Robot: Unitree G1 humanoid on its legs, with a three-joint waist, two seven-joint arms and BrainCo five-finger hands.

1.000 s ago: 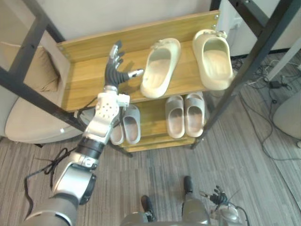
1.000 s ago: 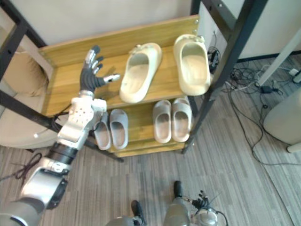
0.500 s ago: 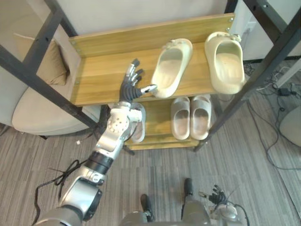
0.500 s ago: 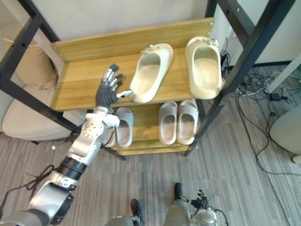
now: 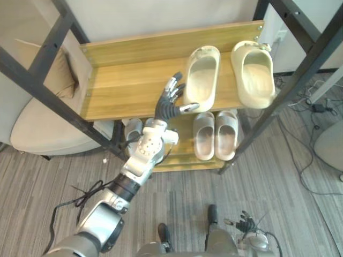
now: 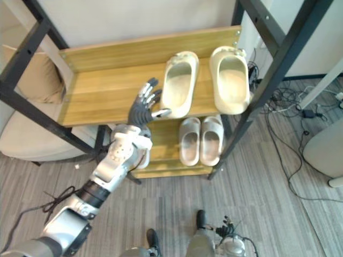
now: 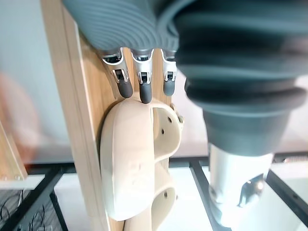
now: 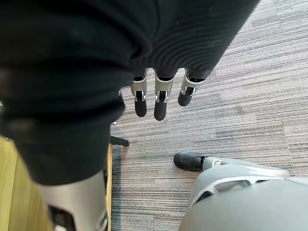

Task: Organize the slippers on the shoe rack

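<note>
my left hand (image 5: 170, 101) is up over the top board of the shoe rack (image 5: 120, 88), fingers straight and spread, thumb out, nothing held. first cream slipper (image 5: 202, 72) lies on that board on the thumb side of the hand. the fingertips sit right beside its edge, can't tell if they touch. second cream slipper (image 5: 253, 69) lies past the first, farther from the hand, side by side with it but apart. grey slippers (image 5: 216, 135) sit on the lower shelf (image 5: 182, 140) under the thumb. right hand (image 8: 160, 98) hangs low over the floor (image 8: 231, 72), fingers straight, empty.
</note>
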